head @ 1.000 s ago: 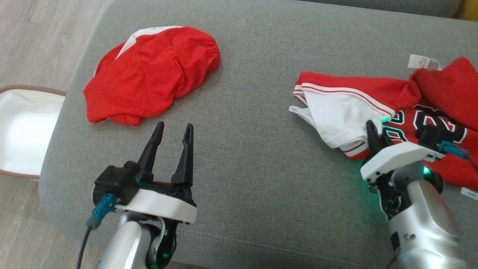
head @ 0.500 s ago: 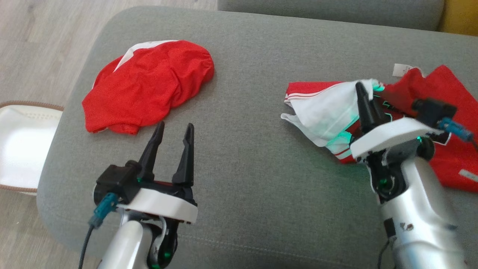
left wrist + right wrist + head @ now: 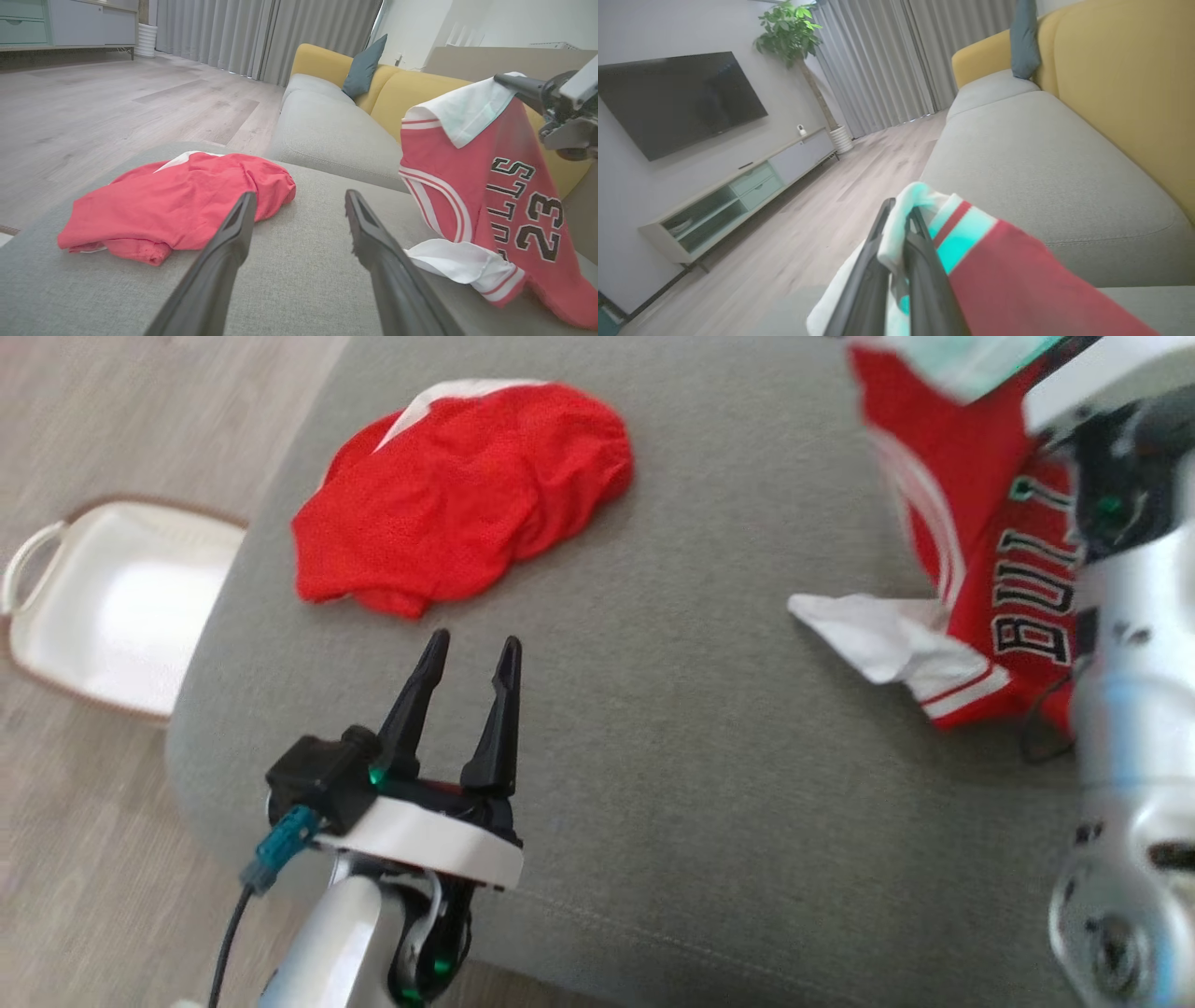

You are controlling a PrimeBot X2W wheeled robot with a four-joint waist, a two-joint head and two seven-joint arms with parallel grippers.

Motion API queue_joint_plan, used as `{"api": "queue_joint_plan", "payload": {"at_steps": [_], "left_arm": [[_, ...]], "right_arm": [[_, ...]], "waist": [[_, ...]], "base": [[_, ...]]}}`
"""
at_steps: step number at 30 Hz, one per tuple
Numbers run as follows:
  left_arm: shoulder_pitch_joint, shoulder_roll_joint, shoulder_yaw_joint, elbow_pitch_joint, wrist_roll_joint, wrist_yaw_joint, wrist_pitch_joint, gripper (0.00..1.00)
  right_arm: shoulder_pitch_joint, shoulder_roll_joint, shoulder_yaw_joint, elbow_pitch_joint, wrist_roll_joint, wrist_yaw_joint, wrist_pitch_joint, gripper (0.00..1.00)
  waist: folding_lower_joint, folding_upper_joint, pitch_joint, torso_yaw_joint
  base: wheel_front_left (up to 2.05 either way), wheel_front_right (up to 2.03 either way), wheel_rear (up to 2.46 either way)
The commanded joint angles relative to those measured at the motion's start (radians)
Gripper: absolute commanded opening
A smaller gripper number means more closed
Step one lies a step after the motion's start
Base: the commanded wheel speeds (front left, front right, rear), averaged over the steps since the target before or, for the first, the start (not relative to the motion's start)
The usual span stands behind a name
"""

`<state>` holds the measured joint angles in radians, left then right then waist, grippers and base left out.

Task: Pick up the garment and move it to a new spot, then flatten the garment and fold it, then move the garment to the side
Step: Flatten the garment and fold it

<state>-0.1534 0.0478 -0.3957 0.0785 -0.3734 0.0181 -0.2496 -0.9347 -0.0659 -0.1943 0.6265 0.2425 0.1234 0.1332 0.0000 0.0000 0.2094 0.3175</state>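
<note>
The garment (image 3: 971, 523) is a red basketball jersey with white trim and black lettering. It hangs from my right gripper (image 3: 901, 210), which is shut on its white edge. The jersey's lower part (image 3: 467, 261) still rests on the grey ottoman (image 3: 700, 784). My pale right arm (image 3: 1120, 644) stands in front of the jersey at the right of the head view. My left gripper (image 3: 474, 640) hovers open over the ottoman's near side with nothing between its fingers (image 3: 233, 233).
A second red garment (image 3: 467, 495) lies crumpled at the ottoman's far left. A white basket (image 3: 121, 607) stands on the wooden floor to the left. A grey and yellow sofa (image 3: 411, 88) runs behind the ottoman.
My right gripper has shut on the jersey's white edge and raised it off the ottoman, so the jersey now hangs. The head camera has shifted. My left gripper has stayed put.
</note>
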Motion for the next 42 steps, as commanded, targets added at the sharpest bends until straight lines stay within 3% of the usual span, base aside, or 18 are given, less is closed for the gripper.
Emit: {"api": "queue_joint_plan", "payload": {"at_steps": [1, 4, 5, 10, 15, 25, 34, 42], "left_arm": [[-0.047, 0.002, 0.026, -0.038, -0.003, 0.005, -0.012, 1.0], [-0.058, 0.002, 0.017, -0.037, -0.01, 0.005, -0.012, 1.0], [-0.061, 0.002, 0.016, -0.037, -0.012, 0.005, -0.012, 1.0], [-0.068, 0.002, 0.022, -0.035, -0.013, 0.009, -0.012, 1.0], [-0.071, 0.002, 0.039, -0.032, 0.003, 0.007, -0.012, 1.0], [-0.045, 0.002, 0.097, -0.041, 0.046, 0.009, -0.012, 1.0], [-0.031, 0.002, 0.136, -0.059, 0.054, 0.013, -0.012, 1.0], [-0.024, 0.002, 0.154, -0.07, 0.044, 0.024, -0.012, 1.0]], "right_arm": [[-0.049, 0.003, 0.009, -0.02, -0.022, 0.007, -0.015, 0.0], [-0.122, -0.016, -0.061, 0.086, -0.123, 0.007, -0.035, 0.04], [-0.141, -0.02, -0.078, 0.12, -0.152, 0.007, -0.042, 1.0], [-0.189, -0.03, -0.095, 0.262, -0.274, 0.007, -0.068, 1.0], [-0.186, -0.012, -0.081, 0.343, -0.306, 0.007, -0.134, 1.0], [-0.074, 0.003, 0.024, 0.383, -0.229, 0.007, -0.25, 1.0], [0.104, -0.009, 0.117, 0.204, -0.08, 0.007, -0.271, 1.0], [0.443, 0.001, 0.119, -0.169, -0.024, 0.007, -0.253, 1.0]], "waist": [[0.0, 0.0, 0.037, 0.037], [0.0, 0.0, 0.062, 0.061], [0.0, 0.0, 0.067, 0.067], [0.0, 0.0, 0.077, 0.065], [0.0, 0.0, 0.051, 0.022], [0.0, 0.0, -0.058, -0.125], [0.0, 0.0, -0.113, -0.255], [0.0, 0.0, -0.135, -0.335]], "base": [[0.0, 0.0, 0.0], [0.0, 0.0, 0.0], [0.0, 0.0, 0.0], [0.0, 0.0, 0.0], [0.0, 0.0, 0.0], [0.0, 0.0, 0.0], [0.0, 0.0, 0.0], [0.0, 0.0, 0.0]]}}
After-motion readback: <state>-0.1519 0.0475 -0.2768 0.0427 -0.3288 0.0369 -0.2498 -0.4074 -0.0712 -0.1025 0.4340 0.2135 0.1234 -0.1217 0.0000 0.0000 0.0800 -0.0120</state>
